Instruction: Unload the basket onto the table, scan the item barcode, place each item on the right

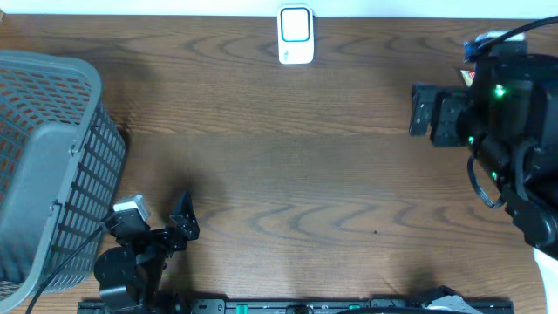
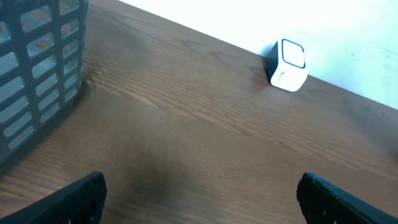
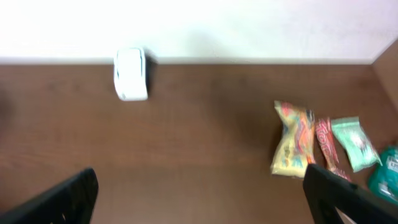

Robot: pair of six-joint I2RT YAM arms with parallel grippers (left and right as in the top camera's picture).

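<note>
A white barcode scanner [image 1: 296, 35] with a blue-framed face stands upright at the table's back edge; it also shows as scanner [image 2: 287, 65] and scanner [image 3: 130, 73]. Several snack packets lie flat on the table in the right wrist view: a yellow packet [image 3: 292, 140], a red packet [image 3: 325, 144], a green packet [image 3: 353, 142] and a teal packet [image 3: 388, 174] at the frame edge. The overhead view shows only the edge of one of them. My left gripper [image 1: 185, 220] [image 2: 202, 190] is open and empty at the front left. My right gripper [image 1: 419, 111] [image 3: 199, 190] is open and empty at the right.
A grey slotted plastic basket [image 1: 48, 157] fills the table's left side, and its wall [image 2: 37, 68] shows in the left wrist view. A white wall runs behind the back edge. Bare wood lies between the two arms.
</note>
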